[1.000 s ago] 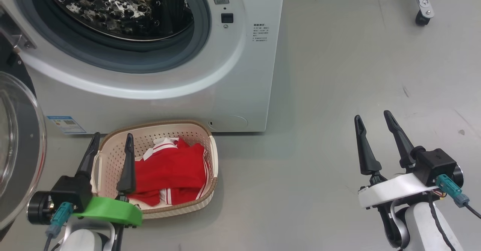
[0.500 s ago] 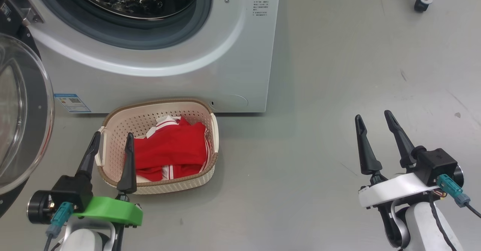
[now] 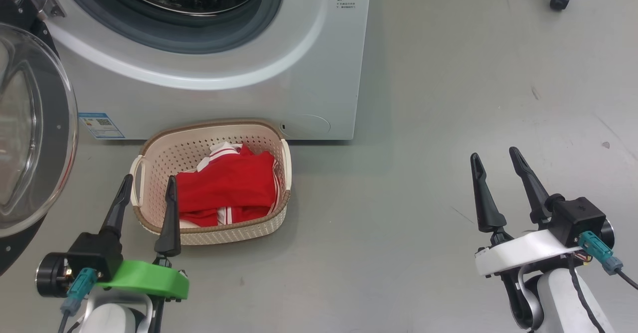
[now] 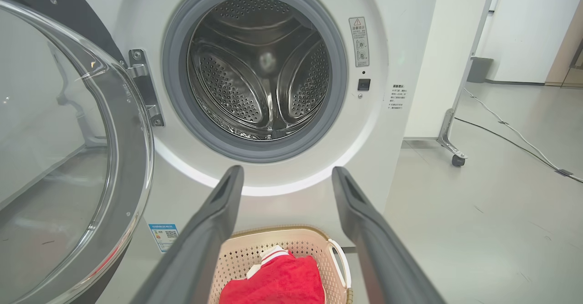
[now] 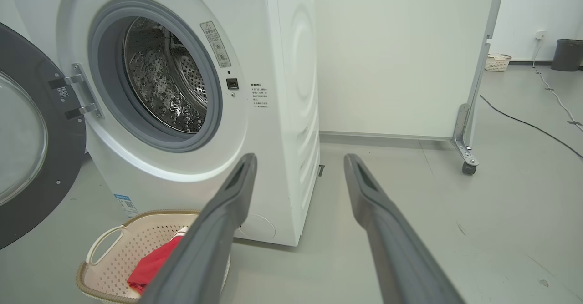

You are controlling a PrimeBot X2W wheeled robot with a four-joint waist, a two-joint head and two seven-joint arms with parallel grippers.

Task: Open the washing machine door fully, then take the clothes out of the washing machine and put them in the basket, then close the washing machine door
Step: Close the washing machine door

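The washer (image 3: 299,74) stands with its door (image 3: 35,123) swung wide on the left-side hinge (image 4: 143,85). The door's domed glass bulges toward the room and its black rim reaches down close to the floor (image 3: 423,198). The drum (image 4: 266,67) looks bare, just shiny perforated metal and paddles. The basket (image 3: 159,163) sits on the floor right in front of the washer, just below the blue label (image 3: 101,125) and the round flap (image 3: 309,125). Its long axis runs roughly along the washer's front, with one handle at each end. The clothes (image 3: 227,191) lie bunched inside it, more toward its right half, with a white collar at the washer end and white stripes showing along the near edge. The left gripper (image 3: 150,178) hangs at the basket's near left corner with its fingers spread and nothing between them, pointing toward the washer. In its wrist view the basket and the red cloth show low between the two fingers, with the drum mouth above them. The right gripper (image 3: 493,152) is well off to the right over bare floor, also spread wide and empty, its fingers pointing the same general way. A caster (image 3: 558,1) of some stand rests on the floor beyond it.
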